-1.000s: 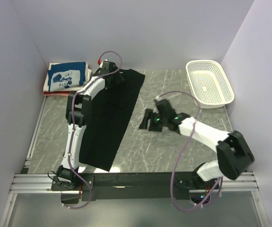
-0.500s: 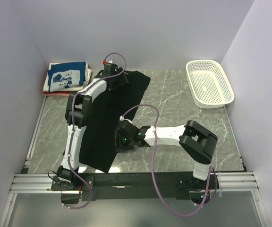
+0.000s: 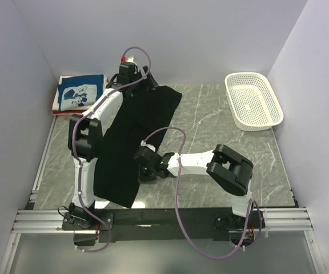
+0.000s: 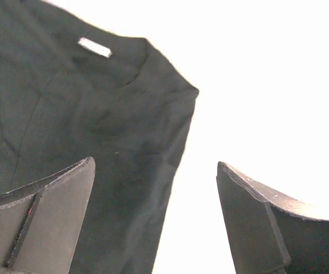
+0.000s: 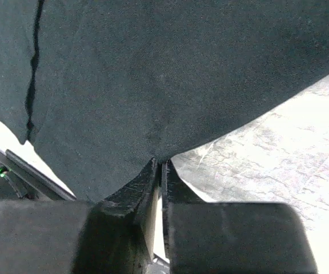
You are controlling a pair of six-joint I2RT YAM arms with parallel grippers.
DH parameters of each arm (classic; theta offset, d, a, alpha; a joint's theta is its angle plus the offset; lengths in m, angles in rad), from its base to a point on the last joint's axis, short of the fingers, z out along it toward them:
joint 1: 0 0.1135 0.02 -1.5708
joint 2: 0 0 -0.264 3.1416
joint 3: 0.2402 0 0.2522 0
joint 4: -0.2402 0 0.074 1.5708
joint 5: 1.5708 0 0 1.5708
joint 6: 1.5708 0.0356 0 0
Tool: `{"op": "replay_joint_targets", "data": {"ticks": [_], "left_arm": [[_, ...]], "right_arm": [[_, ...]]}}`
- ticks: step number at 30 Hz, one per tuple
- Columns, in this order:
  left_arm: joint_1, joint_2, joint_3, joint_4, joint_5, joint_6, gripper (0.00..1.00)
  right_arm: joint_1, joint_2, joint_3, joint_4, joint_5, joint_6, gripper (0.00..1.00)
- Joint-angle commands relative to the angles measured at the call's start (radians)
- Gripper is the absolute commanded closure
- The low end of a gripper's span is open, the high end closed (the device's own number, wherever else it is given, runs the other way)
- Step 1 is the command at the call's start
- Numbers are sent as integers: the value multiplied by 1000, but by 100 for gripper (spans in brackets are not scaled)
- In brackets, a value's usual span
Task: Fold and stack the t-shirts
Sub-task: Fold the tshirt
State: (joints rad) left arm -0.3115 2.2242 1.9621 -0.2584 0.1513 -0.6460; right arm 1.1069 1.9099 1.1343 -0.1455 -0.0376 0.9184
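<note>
A black t-shirt (image 3: 133, 131), folded into a long strip, lies on the marble table from the back centre to the near left. Its collar and white neck label (image 4: 94, 47) show in the left wrist view. My left gripper (image 3: 145, 80) (image 4: 155, 163) hovers open above the shirt's far end, with nothing between its fingers. My right gripper (image 3: 142, 166) (image 5: 161, 164) is shut on the right edge of the black t-shirt (image 5: 153, 68), low down near the hem end. A stack of folded t-shirts (image 3: 80, 94), blue with white print on top, sits at the back left.
A white perforated basket (image 3: 253, 100) stands at the back right. The right arm stretches low across the table from its base at the near right. A metal rail (image 3: 164, 218) runs along the near edge. Walls close in on three sides.
My right arm swung left from mid-table to the shirt's right edge and shut on the cloth. My left gripper rose well clear of the shirt and stayed open.
</note>
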Motion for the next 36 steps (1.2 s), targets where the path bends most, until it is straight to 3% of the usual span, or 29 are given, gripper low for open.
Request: {"op": "replay_joint_targets", "data": {"ticks": [1,5,9,13,22,24,27,28,31,36], "left_arm": [[-3,-106,15,21,21,23,8],[-5,-179,-28,-18,22,6,7],[-6,-291,-185,24,36,-32,8],[-26,-464,-453,87,38,-75,8],[-58,-861,-975,101,-90,-170,9],[-70,-923,-1063,76,-117,-176,10],[-95,-1015,-1114,-39,-148,-162,11],[-107,-1059,-1126,-92,-195,-165,12],[-135,-1151,-1187,-151,-226,-176,19],[-175,-1200,-1217,-130,-214,-152,37]], "right_arm": [[-21,-5,-13,-71,62,-26,94],[-105,-122,-186,-23,19,-36,99],[-200,-300,-401,-19,15,-58,100],[-274,-422,-524,-31,-8,-79,100],[-286,-670,-712,-78,-88,-79,100],[-286,-750,-745,-94,-102,-73,95],[-285,-833,-734,-164,-97,-82,80],[-285,-854,-731,-192,-94,-82,69],[-285,-942,-717,-247,-93,-70,52],[-285,-997,-644,-259,-38,-65,54]]}}
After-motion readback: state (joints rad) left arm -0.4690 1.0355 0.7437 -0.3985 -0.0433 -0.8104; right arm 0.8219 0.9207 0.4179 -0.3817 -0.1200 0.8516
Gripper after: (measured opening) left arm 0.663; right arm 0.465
